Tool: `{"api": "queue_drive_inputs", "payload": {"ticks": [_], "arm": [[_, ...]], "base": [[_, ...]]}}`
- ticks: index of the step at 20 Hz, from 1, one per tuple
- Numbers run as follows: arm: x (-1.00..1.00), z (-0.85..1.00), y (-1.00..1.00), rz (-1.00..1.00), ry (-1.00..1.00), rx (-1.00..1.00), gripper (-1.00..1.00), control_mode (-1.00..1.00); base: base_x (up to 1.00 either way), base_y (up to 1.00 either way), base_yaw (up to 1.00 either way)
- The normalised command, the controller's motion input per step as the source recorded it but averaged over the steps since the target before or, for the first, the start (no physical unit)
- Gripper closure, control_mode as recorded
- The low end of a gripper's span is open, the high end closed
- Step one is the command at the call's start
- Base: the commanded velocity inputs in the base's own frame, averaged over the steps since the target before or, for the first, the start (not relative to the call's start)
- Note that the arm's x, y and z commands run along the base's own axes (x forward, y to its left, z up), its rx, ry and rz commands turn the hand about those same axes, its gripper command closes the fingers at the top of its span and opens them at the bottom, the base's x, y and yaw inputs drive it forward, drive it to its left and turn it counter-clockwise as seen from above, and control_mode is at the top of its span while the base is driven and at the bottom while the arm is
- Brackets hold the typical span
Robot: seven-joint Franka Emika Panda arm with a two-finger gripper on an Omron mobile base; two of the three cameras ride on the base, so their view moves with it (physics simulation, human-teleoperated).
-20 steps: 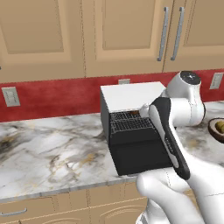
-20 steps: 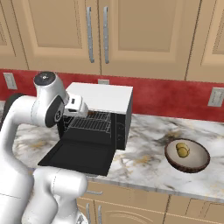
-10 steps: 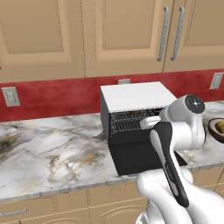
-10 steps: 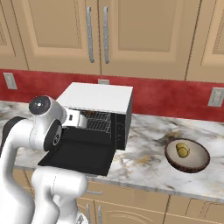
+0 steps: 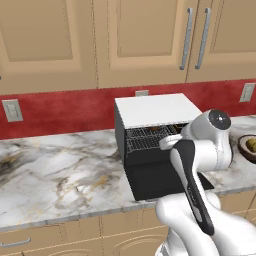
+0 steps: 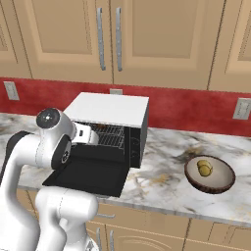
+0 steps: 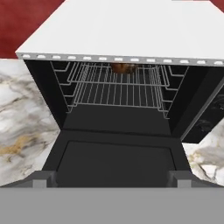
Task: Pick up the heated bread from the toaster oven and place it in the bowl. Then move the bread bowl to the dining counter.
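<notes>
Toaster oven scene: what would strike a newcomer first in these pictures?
The black toaster oven stands on the marble counter with its door dropped flat and the white arm reaching toward its mouth. At the back of its wire rack sits the browned bread. To the oven's right lies a dark bowl with something yellowish in it.

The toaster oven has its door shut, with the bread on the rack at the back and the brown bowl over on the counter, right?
Not quite. The toaster oven has its black door dropped down open, as the hand view shows. The rest holds: the bread sits at the back of the wire rack, and the bowl is on the counter.
</notes>
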Motion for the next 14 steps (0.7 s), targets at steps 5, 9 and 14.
{"api": "queue_drive_inputs", "payload": {"ticks": [5,9,14], "arm": [[0.0,-0.24,0.0,0.0,-0.01,0.0,-1.0,-1.0],[0.0,-0.07,0.0,0.0,-0.03,0.0,-1.0,-1.0],[0.0,-0.17,0.0,0.0,-0.01,0.0,-1.0,-1.0]], "base": [[0.0,0.0,0.0],[0.0,0.0,0.0],[0.0,0.0,0.0]]}}
